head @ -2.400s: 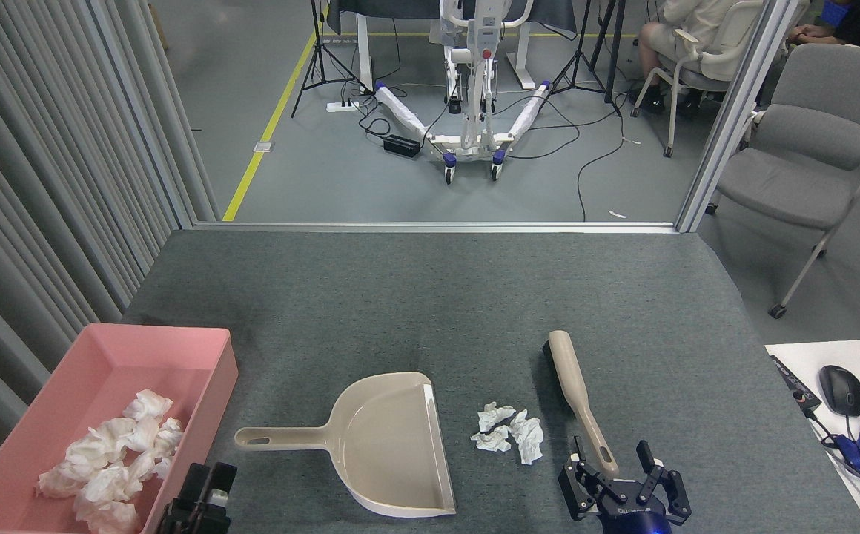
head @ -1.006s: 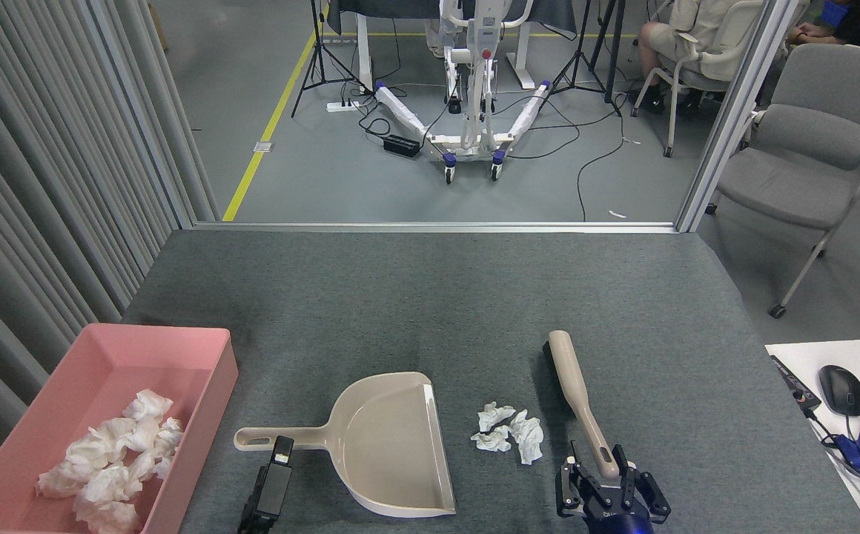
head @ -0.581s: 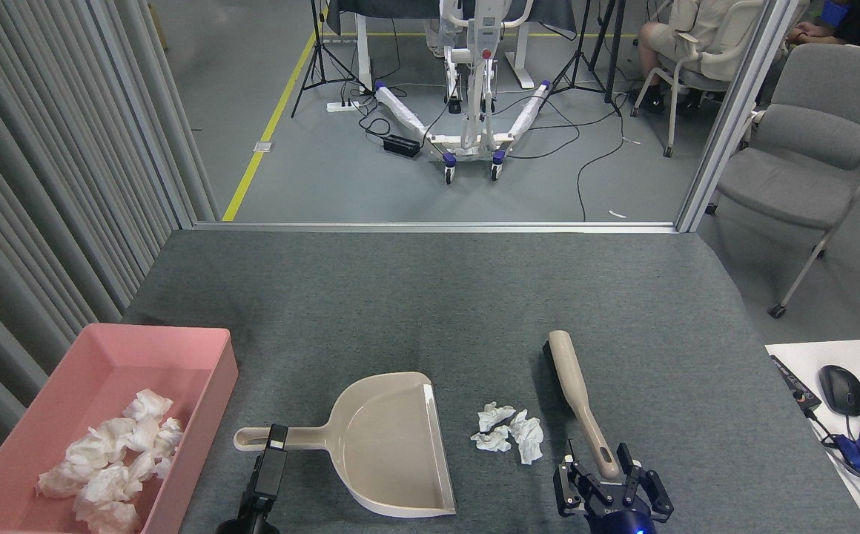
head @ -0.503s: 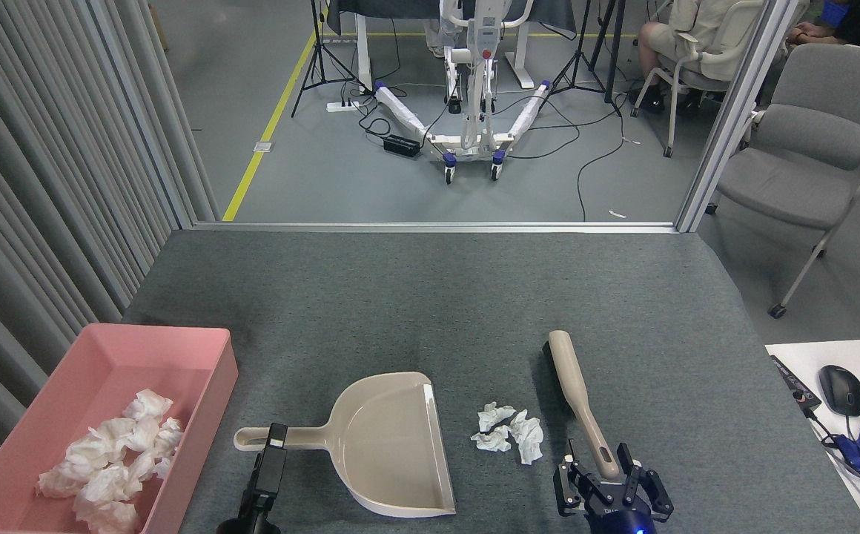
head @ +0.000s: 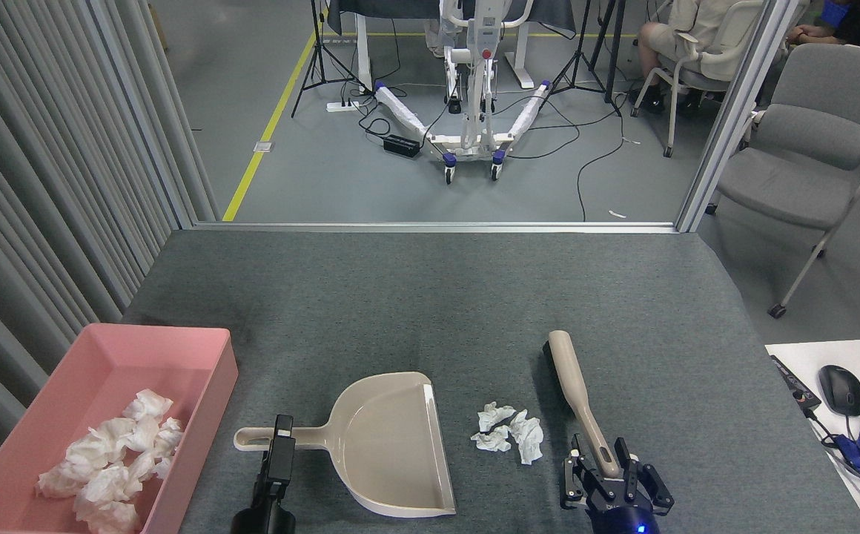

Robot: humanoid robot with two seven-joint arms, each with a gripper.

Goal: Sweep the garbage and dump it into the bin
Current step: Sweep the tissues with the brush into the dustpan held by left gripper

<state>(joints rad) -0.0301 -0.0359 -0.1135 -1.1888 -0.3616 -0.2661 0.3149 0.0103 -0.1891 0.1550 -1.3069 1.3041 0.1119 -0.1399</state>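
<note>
Three garbage (head: 508,433) wads (white) lie beside dustpan (head: 389,445).

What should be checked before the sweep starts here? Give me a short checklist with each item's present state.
1. Right gripper at the end of the brush handle: ok.
2. Its grip on the handle closed: cannot tell.
3. Left gripper at the dustpan handle: ok; whether closed: cannot tell.
4. Loose tissue wads between the dustpan's open edge and the brush: ok.
5. Pink bin to the left, with room beside the wads already inside: ok.
</note>
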